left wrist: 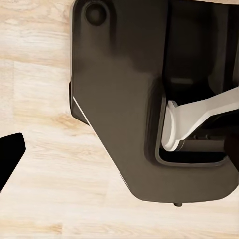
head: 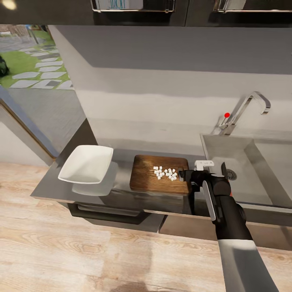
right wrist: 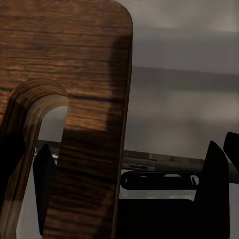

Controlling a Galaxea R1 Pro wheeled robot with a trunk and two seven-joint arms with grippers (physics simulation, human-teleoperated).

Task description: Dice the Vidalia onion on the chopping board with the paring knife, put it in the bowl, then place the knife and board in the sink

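Observation:
The brown chopping board (head: 151,174) lies on the grey countertop (head: 52,184) with several white bits of diced onion (head: 165,173) on its right half. Left of it sits the white bowl (head: 86,163), with nothing in it. My right gripper (head: 183,175) is at the board's right end, open. In the right wrist view the board (right wrist: 84,74) and its slot hole are close up; one finger (right wrist: 45,184) shows at the slot, the other finger (right wrist: 214,184) well past the board's edge. The grey sink (head: 251,184) is right of the board. The paring knife is hidden. My left gripper (left wrist: 119,154) hangs open over the floor.
A chrome tap (head: 247,106) with a red knob (head: 226,115) stands behind the sink. Dark wall cabinets (head: 138,10) hang overhead. A window (head: 32,56) opens at the left. Below the left gripper are my dark base (left wrist: 119,99) and the wood floor (left wrist: 45,174).

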